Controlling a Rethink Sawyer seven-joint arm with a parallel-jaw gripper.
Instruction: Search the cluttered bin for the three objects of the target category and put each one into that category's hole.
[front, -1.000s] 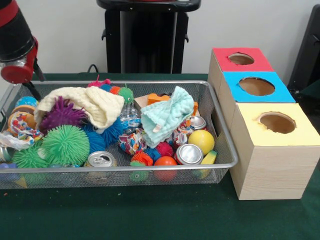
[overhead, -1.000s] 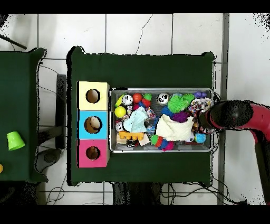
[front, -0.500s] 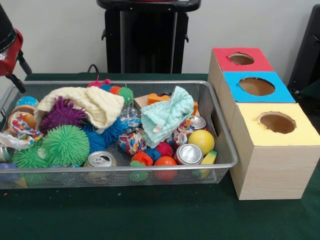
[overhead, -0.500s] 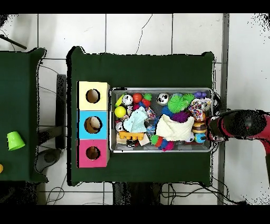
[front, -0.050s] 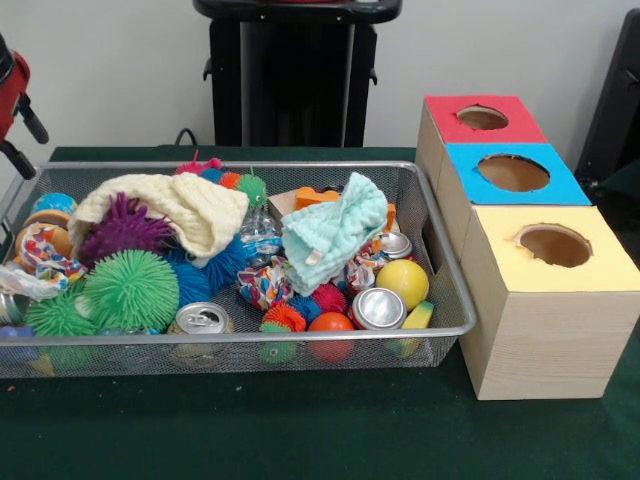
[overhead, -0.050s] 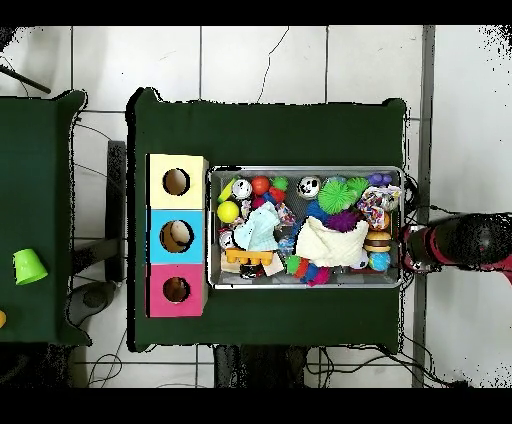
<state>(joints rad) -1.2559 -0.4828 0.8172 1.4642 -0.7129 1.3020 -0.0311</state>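
- You see the wire bin (front, -0.050s: 440, 250) crammed with toys, just beside the three-hole box (front, -0.050s: 560, 320).
- Your gripper (front, -0.050s: 12, 95) sits off the bin's far-left corner, outside its rim; its jaws are wide open and empty.
- Two cans (front, -0.050s: 378, 308) lie at the bin's front wall.

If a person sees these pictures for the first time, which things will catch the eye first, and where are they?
The wire bin crammed with bright toys draws the eye first: a big green spiky ball at its front left, a cream knitted cloth behind it, and a mint cloth in the middle. Right of the bin stands a row of wooden boxes, each with a hole, topped red, blue and yellow.
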